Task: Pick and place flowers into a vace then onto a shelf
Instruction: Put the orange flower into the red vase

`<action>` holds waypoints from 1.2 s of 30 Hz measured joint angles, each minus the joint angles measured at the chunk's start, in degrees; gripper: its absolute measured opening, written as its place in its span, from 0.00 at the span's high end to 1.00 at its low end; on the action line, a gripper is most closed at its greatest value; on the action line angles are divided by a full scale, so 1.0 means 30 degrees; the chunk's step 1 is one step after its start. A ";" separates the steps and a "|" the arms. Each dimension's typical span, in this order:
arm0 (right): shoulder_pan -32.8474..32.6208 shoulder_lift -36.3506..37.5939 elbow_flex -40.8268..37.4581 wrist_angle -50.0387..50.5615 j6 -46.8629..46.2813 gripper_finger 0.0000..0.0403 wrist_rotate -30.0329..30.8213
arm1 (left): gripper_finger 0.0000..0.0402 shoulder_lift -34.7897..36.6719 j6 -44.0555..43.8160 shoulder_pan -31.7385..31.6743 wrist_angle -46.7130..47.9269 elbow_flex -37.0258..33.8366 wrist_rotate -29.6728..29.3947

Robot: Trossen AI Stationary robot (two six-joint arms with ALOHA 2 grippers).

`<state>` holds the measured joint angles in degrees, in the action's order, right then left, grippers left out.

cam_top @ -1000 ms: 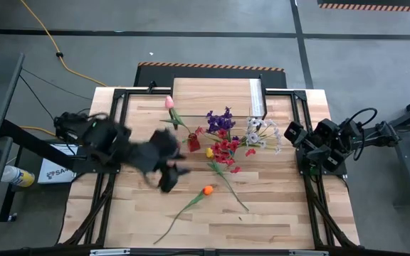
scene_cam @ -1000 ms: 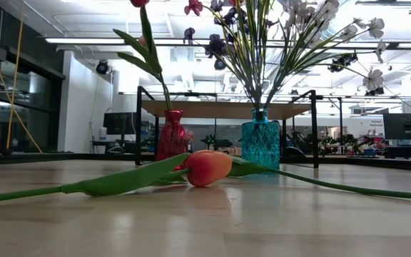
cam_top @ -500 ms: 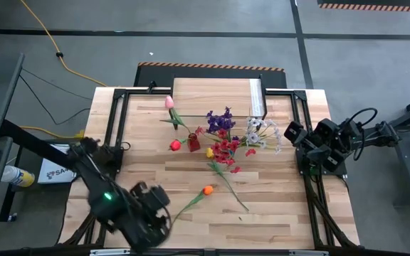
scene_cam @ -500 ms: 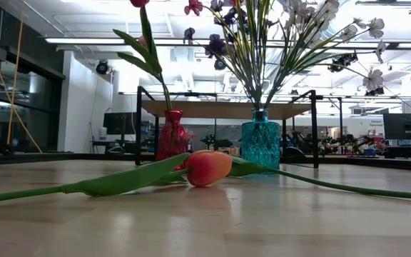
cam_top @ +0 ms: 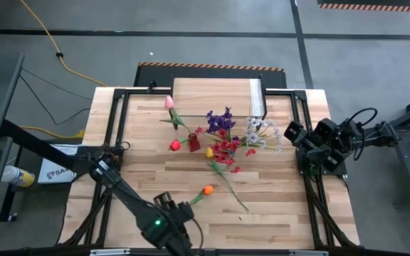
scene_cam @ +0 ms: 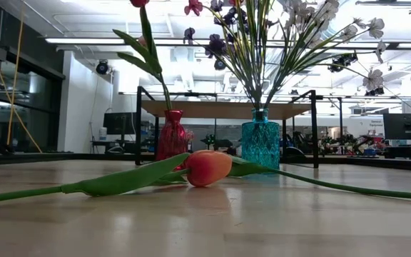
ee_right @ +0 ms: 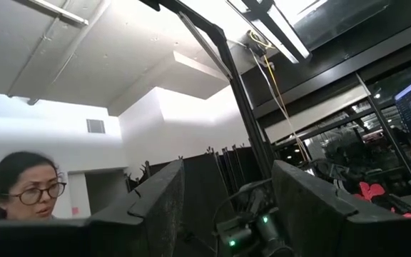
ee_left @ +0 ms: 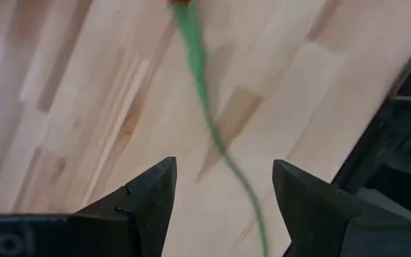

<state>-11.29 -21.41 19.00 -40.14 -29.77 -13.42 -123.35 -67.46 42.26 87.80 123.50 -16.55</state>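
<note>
Orange tulip (cam_top: 207,190) lies flat on the plank table (cam_top: 276,213), front centre. Long axis diagonal: head points toward the back right, green stem (cam_top: 176,215) runs toward the front left edge. In the low view it lies nearly sideways across the picture, bloom (scene_cam: 207,168) in the middle, leaf and stem (scene_cam: 84,188) trailing left. A second loose green stem (cam_top: 232,188) lies just right of it, slanting the other way.

Left gripper (cam_top: 179,222) is over the table's front, beside the tulip's stem; in its wrist view the fingers (ee_left: 148,196) stand apart with the stem (ee_left: 212,128) on the table between them, nothing clamped.

Right gripper (cam_top: 295,135) is parked at the table's right edge, jaws apart, holding nothing.

Behind: red vase (scene_cam: 172,135) with a pink tulip (cam_top: 169,102), blue vase (scene_cam: 260,139) full of purple, white and red sprays (cam_top: 223,121). The shelf (cam_top: 212,91) is at the back, nothing on it.
</note>
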 joint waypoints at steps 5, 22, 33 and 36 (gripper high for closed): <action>0.0000 0.0000 0.0000 0.0007 -0.0463 0.49 -0.0124 | 0.34 -0.0007 0.1230 -0.0255 -0.0688 0.0007 -0.0393; 0.0000 0.0000 0.0000 0.0017 -0.1562 0.49 -0.0066 | 0.34 0.0197 0.1926 -0.0459 -0.5804 -0.4581 -0.0572; 0.0000 0.0000 0.0000 0.0022 -0.2096 0.49 -0.0474 | 0.34 0.0190 0.0233 -0.0752 -0.6641 -0.7030 -0.0631; -0.0001 0.0000 0.0000 0.0022 -0.2180 0.49 -0.0837 | 0.34 0.0211 -0.0443 -0.1032 -0.6938 -0.7534 -0.0690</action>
<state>-11.29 -21.41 19.00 -40.07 -36.31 -15.93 -122.72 -68.79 39.16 66.98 100.90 -18.62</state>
